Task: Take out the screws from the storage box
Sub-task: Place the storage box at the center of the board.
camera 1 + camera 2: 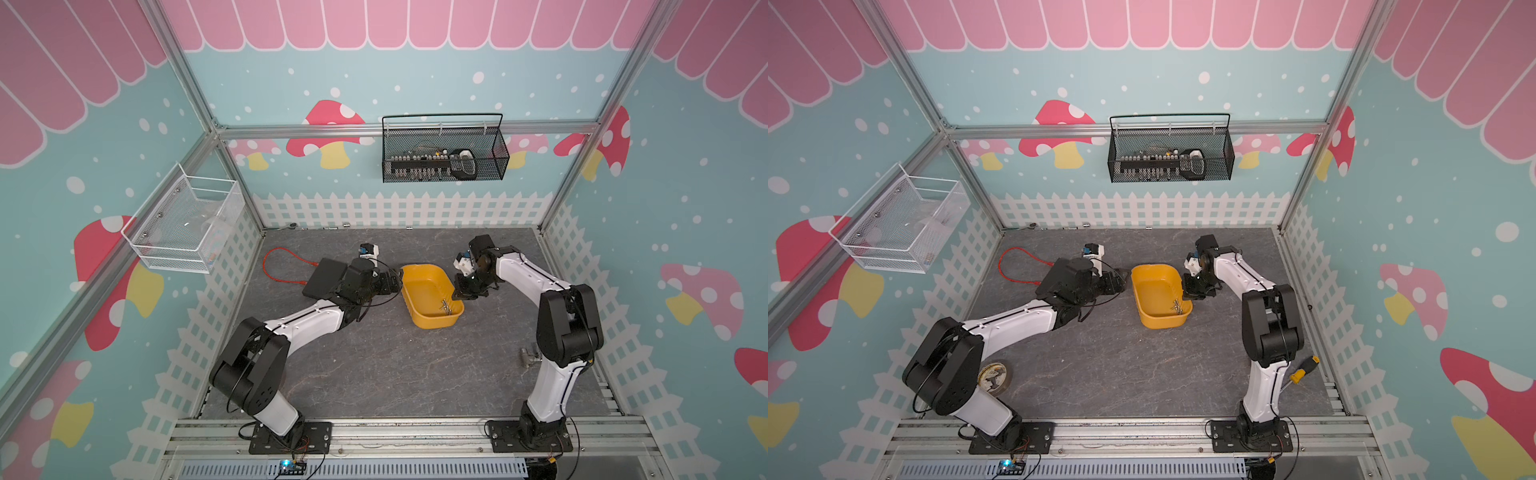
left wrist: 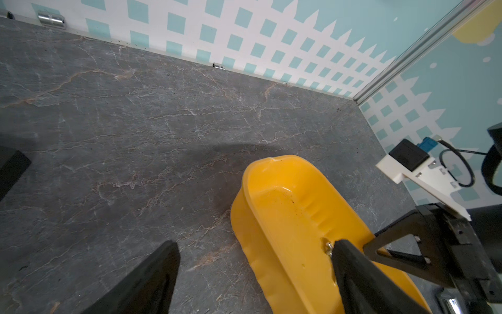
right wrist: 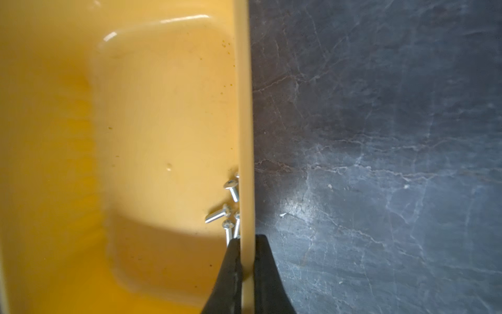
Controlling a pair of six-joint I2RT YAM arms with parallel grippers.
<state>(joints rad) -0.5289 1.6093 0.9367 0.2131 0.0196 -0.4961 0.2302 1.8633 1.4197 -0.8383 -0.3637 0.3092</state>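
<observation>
The right pincer (image 3: 246, 240) is clamped on the wall of the yellow storage box (image 3: 244, 108), one finger inside and one outside. The screws (image 3: 226, 214) lie clustered inside, just beside the inner finger. The left pincer (image 2: 255, 244) is spread wide at the box's opposite side, one finger perhaps touching it. The box sits on the grey bench (image 3: 380, 136).

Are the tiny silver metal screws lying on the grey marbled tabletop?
No, the screws lie inside the yellow-orange plastic storage box, close beside its wall.
</observation>
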